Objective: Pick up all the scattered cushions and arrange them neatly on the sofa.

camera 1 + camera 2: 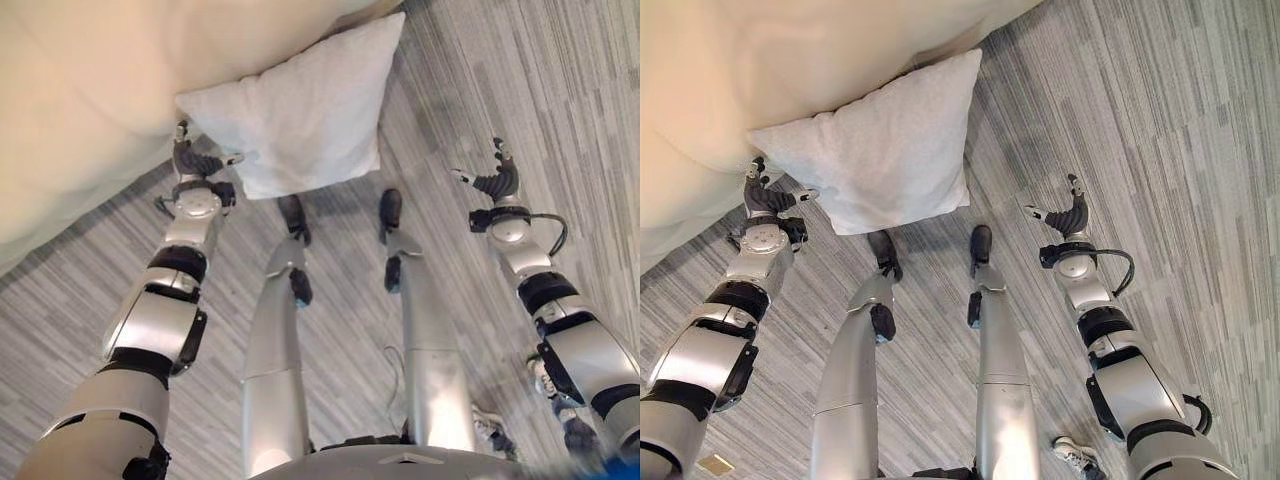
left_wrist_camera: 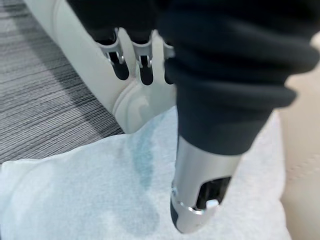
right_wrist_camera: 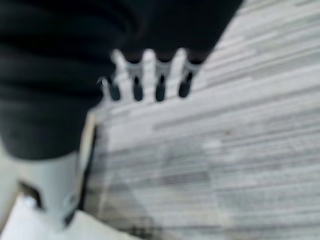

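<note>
While the white cushion [image 1: 300, 110] lies on the grey striped carpet [image 1: 500, 100], one edge propped against the base of the cream sofa [image 1: 90, 90], the left eye view puts the left hand [image 1: 190, 160] at its near corner, fingers up and thumb stretched toward the fabric, holding nothing. That lean suggests the cushion slid off the seat and now needs lifting back up. The right hand [image 1: 495, 180] hangs over bare carpet, well apart from the cushion, fingers spread and empty.

From the right eye, the same layout shows: left hand [image 1: 765, 195] beside the cushion's [image 1: 880, 150] corner, right hand [image 1: 1070, 212] raised with thumb out, forearm angled inward.

Seen from the left wrist, straight fingers [image 2: 120, 62] point at the sofa's front panel, the thumb poised just above the cushion.

Along the right wrist, relaxed fingers [image 3: 150, 75] hover over carpet, ready, I judge, to take the far side.
</note>
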### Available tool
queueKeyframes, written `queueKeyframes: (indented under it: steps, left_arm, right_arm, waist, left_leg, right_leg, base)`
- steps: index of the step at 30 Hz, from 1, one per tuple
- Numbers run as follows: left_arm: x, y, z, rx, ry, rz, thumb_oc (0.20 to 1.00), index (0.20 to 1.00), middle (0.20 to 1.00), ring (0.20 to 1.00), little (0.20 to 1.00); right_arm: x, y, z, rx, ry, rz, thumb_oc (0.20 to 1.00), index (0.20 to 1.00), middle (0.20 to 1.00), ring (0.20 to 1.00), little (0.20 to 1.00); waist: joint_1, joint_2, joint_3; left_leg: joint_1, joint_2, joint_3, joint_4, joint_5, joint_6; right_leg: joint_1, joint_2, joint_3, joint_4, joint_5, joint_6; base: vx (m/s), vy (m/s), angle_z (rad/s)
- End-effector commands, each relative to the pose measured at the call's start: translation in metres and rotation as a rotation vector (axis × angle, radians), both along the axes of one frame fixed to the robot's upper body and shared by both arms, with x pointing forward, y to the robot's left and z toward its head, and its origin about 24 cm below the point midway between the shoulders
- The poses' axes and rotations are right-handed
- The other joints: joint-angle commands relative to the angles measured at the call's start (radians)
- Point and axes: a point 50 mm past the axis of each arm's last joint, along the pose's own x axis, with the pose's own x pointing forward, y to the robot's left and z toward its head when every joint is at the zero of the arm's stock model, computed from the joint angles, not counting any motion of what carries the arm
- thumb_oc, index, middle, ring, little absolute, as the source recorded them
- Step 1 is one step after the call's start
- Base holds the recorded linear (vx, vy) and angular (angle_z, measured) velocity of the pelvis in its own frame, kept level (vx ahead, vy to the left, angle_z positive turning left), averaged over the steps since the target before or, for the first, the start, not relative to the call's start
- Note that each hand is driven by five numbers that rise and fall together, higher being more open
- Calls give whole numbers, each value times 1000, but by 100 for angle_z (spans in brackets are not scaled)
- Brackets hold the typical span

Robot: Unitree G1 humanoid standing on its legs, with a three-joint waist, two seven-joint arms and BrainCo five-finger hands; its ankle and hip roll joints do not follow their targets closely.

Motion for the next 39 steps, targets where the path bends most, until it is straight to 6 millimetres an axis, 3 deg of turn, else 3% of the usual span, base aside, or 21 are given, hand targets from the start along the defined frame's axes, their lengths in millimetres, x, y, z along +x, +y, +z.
queueKeyframes:
  steps: [1,15,20,24,25,28,35,39]
  left_arm:
    - [-12,20,-14,28,45,45,1000,1000,1000,1000,1000]
    - [-17,18,-26,-2,51,54,1000,1000,1000,1000,1000]
    - [-10,14,-8,28,15,25,1000,1000,1000,1000,1000]
    - [-6,15,4,43,-11,23,1000,1000,1000,1000,1000]
    - [-3,17,17,45,-44,34,1000,1000,1000,1000,1000]
    - [-2,18,26,56,-65,40,1000,1000,1000,1000,1000]
    - [3,13,46,101,-112,13,1000,1000,1000,1000,1000]
    - [13,-10,57,147,-133,-67,1000,1000,1000,1000,1000]
  right_arm:
    - [-10,-15,-5,-33,-13,-20,1000,1000,1000,1000,1000]
    - [-11,-13,2,-29,-53,-3,1000,1000,1000,1000,1000]
    - [-6,-8,30,-38,-161,26,1000,1000,1000,1000,1000]
    - [-5,-6,41,-34,-205,41,1000,1000,1000,1000,1000]
    - [-6,-3,57,-31,-274,58,1000,1000,1000,1000,1000]
    - [-9,-1,70,-39,-339,72,1000,1000,1000,1000,1000]
    - [-15,2,84,-52,-416,100,1000,1000,1000,1000,1000]
    - [-18,7,87,-71,-437,127,1000,1000,1000,1000,1000]
  waist:
    - [8,-5,-38]
    - [27,-5,-62]
    - [20,-13,-66]
    - [15,-16,-64]
    - [6,-22,-55]
    - [-5,-25,-45]
    - [-18,-27,-42]
    - [-25,-21,-47]
  left_leg:
    - [-3,0,-85,139,-219,-42]
    - [-54,-22,-106,137,-223,-32]
    - [-107,-19,-115,185,-236,-31]
    - [-134,-15,-116,211,-245,-30]
    - [-179,-11,-119,252,-257,-28]
    - [-214,-7,-116,291,-269,-26]
    - [-286,-9,-115,351,-294,-16]
    - [-315,-7,-114,377,-296,-9]
  right_leg:
    - [41,-1,60,-52,-10,60]
    - [-11,-12,50,-35,-26,63]
    - [-58,-11,49,1,-37,61]
    - [-85,-8,48,19,-39,62]
    - [-124,-1,51,44,-41,64]
    - [-158,4,53,72,-46,64]
    - [-235,16,62,116,-52,67]
    - [-277,31,76,148,-64,56]
  base:
    - [38,28,-2]
    - [15,5,1]
    - [0,0,0]
    - [18,1,0]
    - [38,8,-1]
    - [35,17,-7]
    - [32,17,-7]
    - [28,-36,-6]
